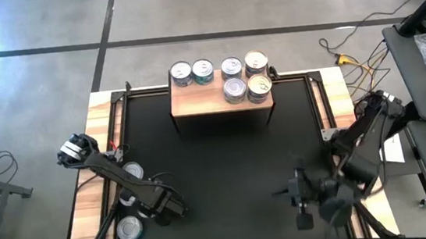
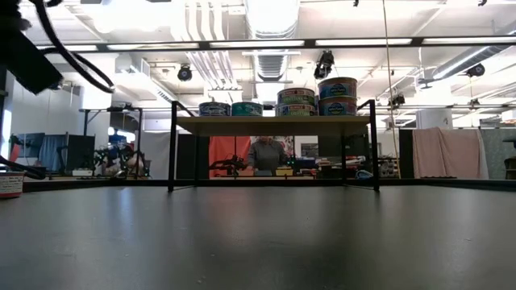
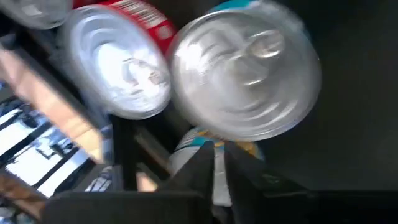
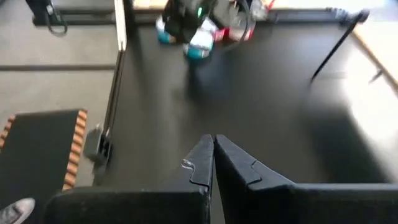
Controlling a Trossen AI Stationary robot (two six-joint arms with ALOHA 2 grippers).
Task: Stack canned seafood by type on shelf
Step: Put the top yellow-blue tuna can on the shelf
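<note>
Your shelf (image 1: 221, 97) at the counter's (image 1: 226, 173) far edge carries six tins (image 1: 259, 88). Your left gripper (image 3: 216, 163) is extended low over the near-left corner, clenched with a teal-labelled tin (image 3: 245, 74) between its fingers. Your right gripper (image 4: 213, 151) is clenched and empty, hovering near-right, well apart from any tin.
</note>
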